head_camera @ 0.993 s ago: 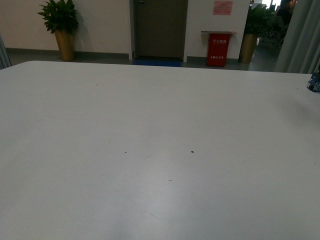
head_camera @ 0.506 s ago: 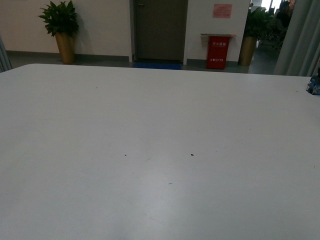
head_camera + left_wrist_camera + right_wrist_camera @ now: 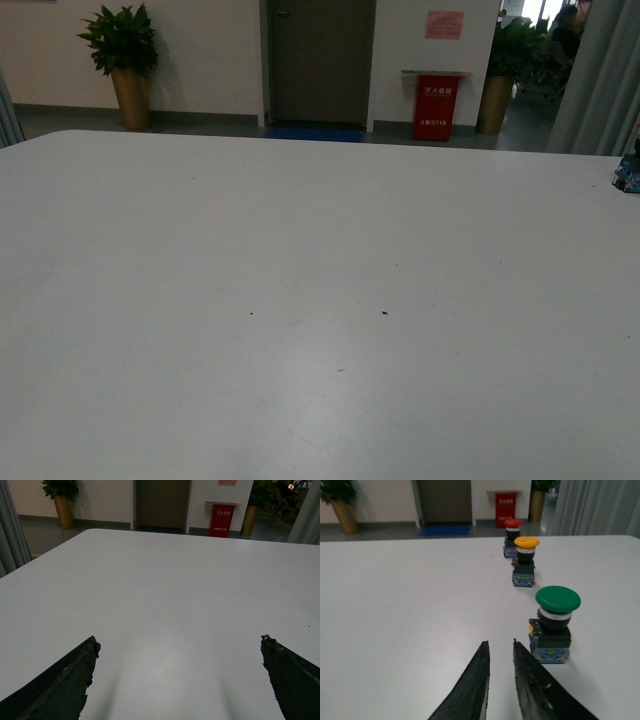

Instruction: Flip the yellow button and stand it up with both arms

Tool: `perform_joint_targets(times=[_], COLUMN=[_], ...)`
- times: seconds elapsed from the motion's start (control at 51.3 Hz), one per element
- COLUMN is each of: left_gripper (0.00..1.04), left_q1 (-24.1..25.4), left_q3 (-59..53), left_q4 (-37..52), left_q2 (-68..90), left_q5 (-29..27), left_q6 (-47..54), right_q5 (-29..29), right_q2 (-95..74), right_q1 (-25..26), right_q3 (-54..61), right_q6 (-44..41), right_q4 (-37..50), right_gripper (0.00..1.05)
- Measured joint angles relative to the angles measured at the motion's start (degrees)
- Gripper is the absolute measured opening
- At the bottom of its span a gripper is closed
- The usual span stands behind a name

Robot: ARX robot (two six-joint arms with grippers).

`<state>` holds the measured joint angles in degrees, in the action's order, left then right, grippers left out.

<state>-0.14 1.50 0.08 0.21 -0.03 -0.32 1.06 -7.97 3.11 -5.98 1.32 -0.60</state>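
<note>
The yellow button [image 3: 525,560] stands upright on the white table [image 3: 410,595] in the right wrist view, its yellow cap up on a black collar and blue block. My right gripper [image 3: 500,642] is partly open with nothing in it, low over the table and well short of the yellow button. The left gripper [image 3: 180,640] is open, its two dark fingertips [image 3: 90,652] wide apart over bare table. In the front view neither arm shows, and the yellow button cannot be made out there.
A green-capped button [image 3: 555,622] stands close to the right gripper's tip, and a red-capped one [image 3: 512,537] stands beyond the yellow. A small blue part [image 3: 628,172] shows at the front view's right edge. Beyond the table are a door, potted plants and a red box [image 3: 434,106].
The front view has tilted slightly, so the table's far edge sits a little lower in the picture. Nothing on the table has moved.
</note>
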Motion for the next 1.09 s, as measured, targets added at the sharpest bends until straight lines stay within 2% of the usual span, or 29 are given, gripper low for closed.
perform_joint_targets(times=[0.039, 0.078, 0.74, 0.818, 0.915, 1.071, 1.091], left_gripper=[0.98, 0.98, 0.98, 0.98, 0.98, 0.98, 0.98], left_q1=[0.00, 0.00, 0.00, 0.00, 0.00, 0.00, 0.00], left_q3=[0.00, 0.00, 0.00, 0.00, 0.00, 0.00, 0.00], left_q4=[0.00, 0.00, -0.04, -0.04, -0.04, -0.04, -0.04], left_q2=[0.00, 0.00, 0.00, 0.00, 0.00, 0.00, 0.00], left_q5=[-0.11, 0.02, -0.02, 0.00, 0.00, 0.00, 0.00], left_q6=[-0.02, 0.00, 0.00, 0.00, 0.00, 0.00, 0.00], right_q5=[-0.50, -0.42, -1.01, -1.01, -1.01, -1.01, -1.01], right_q2=[3.43, 4.37, 7.72, 7.72, 7.72, 7.72, 7.72], right_q1=[-2.08, -2.58, -2.93, -2.93, -2.93, -2.93, -2.93], right_q3=[1.68, 2.27, 5.55, 5.55, 5.55, 5.55, 5.55], right_q6=[-0.37, -0.83, -1.07, -1.16, -1.16, -1.16, -1.14], right_q4=[0.07, 0.11, 0.39, 0.39, 0.39, 0.39, 0.39], right_gripper=[0.06, 0.03, 0.03, 0.11, 0.29, 0.48, 0.54])
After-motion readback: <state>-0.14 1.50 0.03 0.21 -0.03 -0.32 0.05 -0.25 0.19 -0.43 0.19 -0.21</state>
